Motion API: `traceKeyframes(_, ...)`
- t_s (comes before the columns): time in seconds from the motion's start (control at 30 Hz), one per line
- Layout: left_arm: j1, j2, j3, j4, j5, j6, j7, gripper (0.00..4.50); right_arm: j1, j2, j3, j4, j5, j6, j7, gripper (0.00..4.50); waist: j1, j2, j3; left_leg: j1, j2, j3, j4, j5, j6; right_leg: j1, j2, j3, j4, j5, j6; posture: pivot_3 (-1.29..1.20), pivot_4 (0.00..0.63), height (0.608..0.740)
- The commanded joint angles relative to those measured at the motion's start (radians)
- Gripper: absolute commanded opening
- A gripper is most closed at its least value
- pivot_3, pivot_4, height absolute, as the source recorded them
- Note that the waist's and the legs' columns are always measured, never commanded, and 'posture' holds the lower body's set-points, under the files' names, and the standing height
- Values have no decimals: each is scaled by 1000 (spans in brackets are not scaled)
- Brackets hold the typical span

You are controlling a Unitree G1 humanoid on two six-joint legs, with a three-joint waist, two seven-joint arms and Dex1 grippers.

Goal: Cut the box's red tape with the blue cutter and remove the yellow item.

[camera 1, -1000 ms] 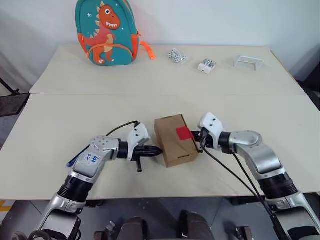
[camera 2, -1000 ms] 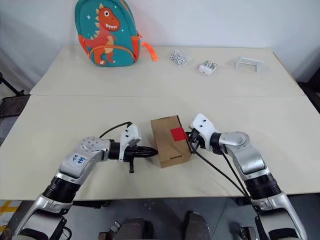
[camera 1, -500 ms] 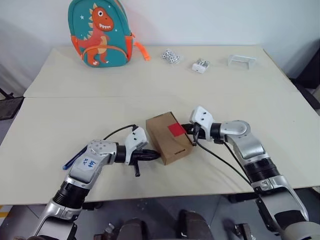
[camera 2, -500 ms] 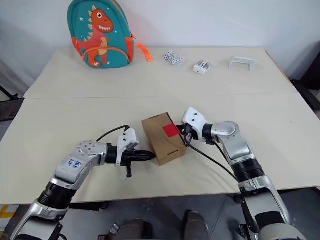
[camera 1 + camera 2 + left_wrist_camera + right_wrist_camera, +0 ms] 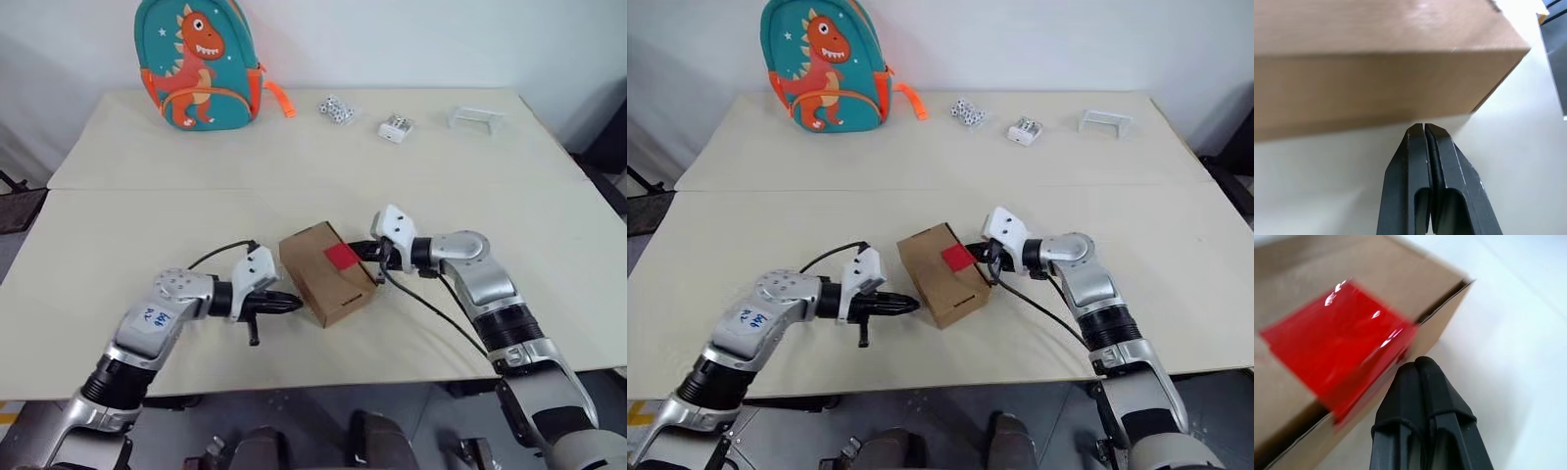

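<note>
A: We note the box (image 5: 326, 273) mid-tabletop, between both grippers, red tape (image 5: 342, 257) on its right top edge. It looks like light, thin cardboard, likely to slide if pushed.

B: Agreed. Left gripper (image 5: 1423, 128) has jaws pressed together, empty, at the box's left wall; right gripper (image 5: 1417, 363) likewise pressed together, empty, beside the tape. We'd brace the long sides.

One brown box (image 5: 325, 272) between the two grippers, with one red tape (image 5: 341, 257) square on top, right by the right gripper (image 5: 373, 253). One left gripper (image 5: 297, 305) close beside the box. Far past both grippers, one dinosaur backpack (image 5: 199, 62), one little pile of dice (image 5: 335, 109), one small white block (image 5: 395, 128) and one clear stand (image 5: 476, 117). One table (image 5: 118, 235).
</note>
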Motion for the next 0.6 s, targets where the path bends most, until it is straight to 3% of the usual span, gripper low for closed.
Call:
traceKeyframes(0.03, 29, 64, 90, -29, -52, -16, -44, 28, -10, -69, -91, -91, 67, 68, 20, 0, 1, 0, 0, 0, 0, 0, 0, 0, 0, 0, 0, 0, 0, 0, 0, 0, 150, 740)
traceKeyframes(0.17, 109, 101, 260, -65, -155, -34, -59, 28, 57, -151, -179, -185, 141, 99, 44, 0, 3, 0, 0, -3, 0, -2, -1, 0, 0, -3, 0, -1, -1, 0, 0, 0, 150, 740)
traceKeyframes(0.33, 280, 120, 597, -70, -276, -89, -48, 28, 249, -180, -381, -411, 366, 230, 25, 0, 0, 0, 0, -4, 1, -3, -2, -1, -2, -3, 0, -2, -1, 0, 0, 0, 150, 740)
traceKeyframes(0.43, 366, 139, 771, 16, -250, -142, 4, 659, 362, -169, -452, -510, 447, 239, 11, 636, 0, 0, 0, -3, 0, -1, -1, -1, -1, -3, 0, -1, -2, 0, 0, 0, 150, 740)
traceKeyframes(0.6, 514, 190, 976, 243, -205, -247, 5, 2018, 459, -103, -487, -609, 431, 56, -27, 2198, -5, 0, 0, -1, 0, -1, -2, -1, -1, -3, 0, 2, -2, 0, 0, 0, 150, 740)
